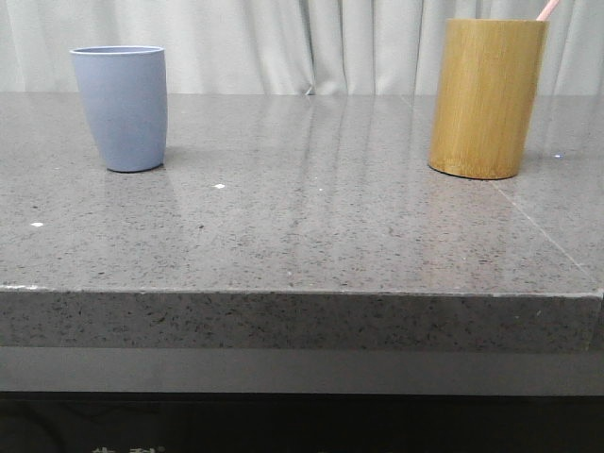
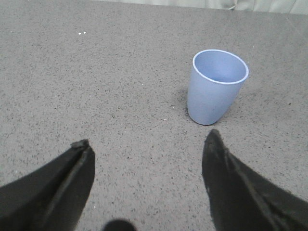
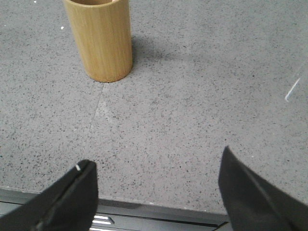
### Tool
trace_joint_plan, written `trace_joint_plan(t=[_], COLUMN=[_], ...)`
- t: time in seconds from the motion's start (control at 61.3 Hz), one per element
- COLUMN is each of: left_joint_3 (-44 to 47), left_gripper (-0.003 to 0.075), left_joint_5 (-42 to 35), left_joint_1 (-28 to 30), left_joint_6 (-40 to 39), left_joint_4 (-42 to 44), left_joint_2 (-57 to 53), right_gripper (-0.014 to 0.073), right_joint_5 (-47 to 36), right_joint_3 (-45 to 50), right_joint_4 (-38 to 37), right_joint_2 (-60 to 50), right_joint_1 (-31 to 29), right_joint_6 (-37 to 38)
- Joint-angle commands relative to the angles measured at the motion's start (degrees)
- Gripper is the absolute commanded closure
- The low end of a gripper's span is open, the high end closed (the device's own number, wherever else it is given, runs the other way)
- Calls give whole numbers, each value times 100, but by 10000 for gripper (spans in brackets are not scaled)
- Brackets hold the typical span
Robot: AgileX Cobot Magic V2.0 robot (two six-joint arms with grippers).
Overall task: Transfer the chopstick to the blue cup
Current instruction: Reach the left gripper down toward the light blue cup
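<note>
Right wrist view shows the right gripper (image 3: 154, 178) spread wide with nothing between its fingers, hovering low over the near edge of the grey desk (image 3: 192, 110). Ahead of it and off to one side stands the bamboo holder (image 3: 100, 41), well apart from the fingertips. In the front view the chopstick (image 1: 548, 9) pokes out of that holder as a pale pink tip leaning past the rim (most of its length is hidden inside).

The left gripper (image 2: 149, 144) is likewise released and empty, with the blue cup (image 2: 216, 86) upright just beyond one fingertip, its mouth open and clear.

The step in hand looks like the reach for the chopstick. To do it well, the right gripper should rise above the holder's rim, line its fingers across the thin exposed tip, close squarely, then lift straight along the stick's lean so the holder is not dragged or tipped.
</note>
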Motion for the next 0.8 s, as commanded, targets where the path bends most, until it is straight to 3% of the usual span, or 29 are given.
trace_joint_plan(t=[0.0, 0.424, 0.783], left_joint_3=[-397, -1910, -3939], left_gripper=[217, 218, 218], left_joint_5=[-427, -350, 1175], left_joint_1=[-76, -816, -861], left_joint_6=[202, 490, 490], left_joint_4=[-188, -253, -120], left_joint_2=[296, 2392, 4477], right_gripper=[33, 33, 33], right_joint_5=[-333, -333, -319], right_joint_3=[-153, -153, -153], right_joint_4=[83, 148, 148], right_joint_2=[63, 63, 63], right_joint_1=[-28, -28, -28], right_joint_6=[-71, -71, -71])
